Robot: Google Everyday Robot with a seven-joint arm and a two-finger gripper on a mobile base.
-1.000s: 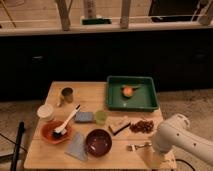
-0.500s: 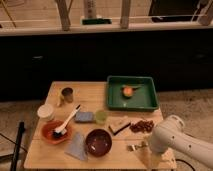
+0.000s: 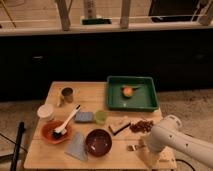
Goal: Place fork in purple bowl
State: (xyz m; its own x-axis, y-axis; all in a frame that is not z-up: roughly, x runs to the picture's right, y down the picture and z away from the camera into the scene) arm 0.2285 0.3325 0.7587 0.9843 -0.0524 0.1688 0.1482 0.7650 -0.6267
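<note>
Leftward and a little lower than half a second ago, the white robot arm (image 3: 172, 139) now reaches over the lower right corner of the wooden table (image 3: 50, 156). Nothing on the table has shifted. The gripper (image 3: 146, 151) sits at the arm's lower left end, just above the table's front edge; whether it is released or clenched cannot be told.

The fork (image 3: 132, 147) lies flat on the wood just left of the gripper, a small pale sliver right of the purple bowl (image 3: 98, 142) and apart from it. The bowl stands near the front edge at centre. A grey-blue cloth (image 3: 77, 147) lies just left of the bowl.

Further left is the orange bowl (image 3: 50, 133), with the white-handled brush (image 3: 69, 119) resting in it, handle slanting up to the right. A blue sponge (image 3: 84, 117) and a small green cup (image 3: 101, 116) sit mid-table, beside a pale packet (image 3: 119, 125) and a brown heap (image 3: 143, 126). A white tub (image 3: 46, 111) and a metal cup (image 3: 67, 94) stand at the left. The green tray (image 3: 146, 99) at the upper right holds an orange fruit (image 3: 128, 90).
</note>
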